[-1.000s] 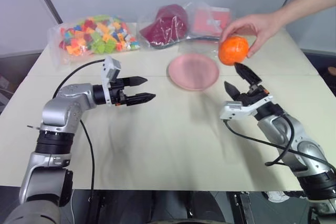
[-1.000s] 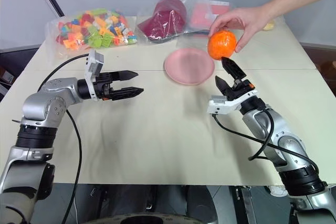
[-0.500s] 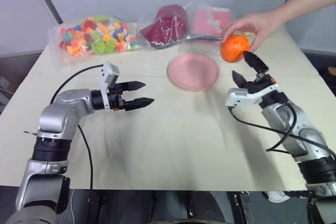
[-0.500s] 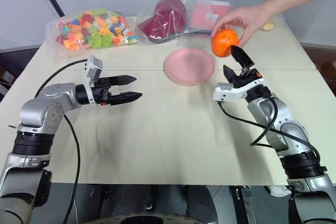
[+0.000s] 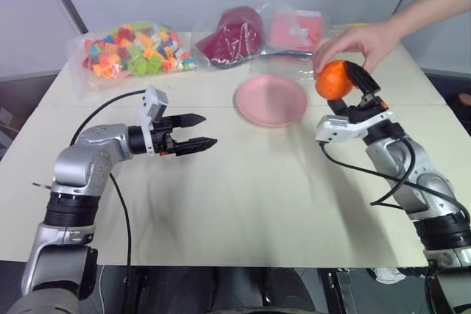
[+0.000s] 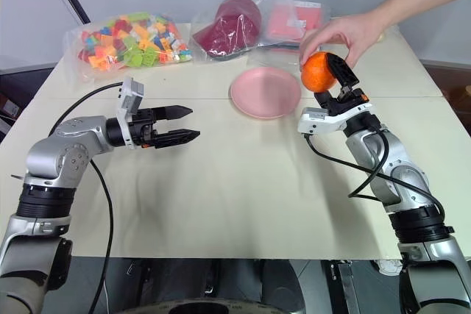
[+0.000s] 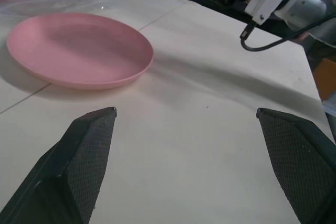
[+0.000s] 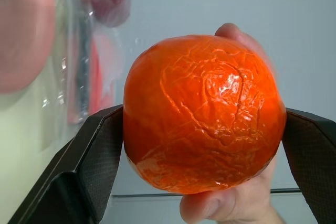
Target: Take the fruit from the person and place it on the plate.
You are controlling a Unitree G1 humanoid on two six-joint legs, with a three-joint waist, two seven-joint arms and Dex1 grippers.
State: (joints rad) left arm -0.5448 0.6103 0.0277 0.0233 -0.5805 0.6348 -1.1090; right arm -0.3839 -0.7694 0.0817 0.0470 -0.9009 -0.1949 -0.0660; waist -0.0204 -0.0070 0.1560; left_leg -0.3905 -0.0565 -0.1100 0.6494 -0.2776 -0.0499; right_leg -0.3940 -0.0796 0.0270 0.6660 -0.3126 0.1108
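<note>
- The right gripper (image 6: 333,84) reaches up just right of the plate (image 6: 266,92), fingers spread around the fruit (image 6: 319,72), which the person's hand (image 6: 344,34) holds from above.
- The right wrist view shows the person's fingertips behind the fruit.
- The left gripper (image 5: 196,131) hovers left of the plate, wide open and empty.

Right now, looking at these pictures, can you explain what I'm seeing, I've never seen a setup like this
A two-armed robot stands at a table. Two pictures look down from its head; the other two come from cameras on its wrists. A person's hand holds out an orange fruit, and the right gripper has its open black fingers on either side of it. The left gripper hovers open, holding nothing. On the table lie a pink plate, a bag of coloured blocks and bags of red items.
</note>
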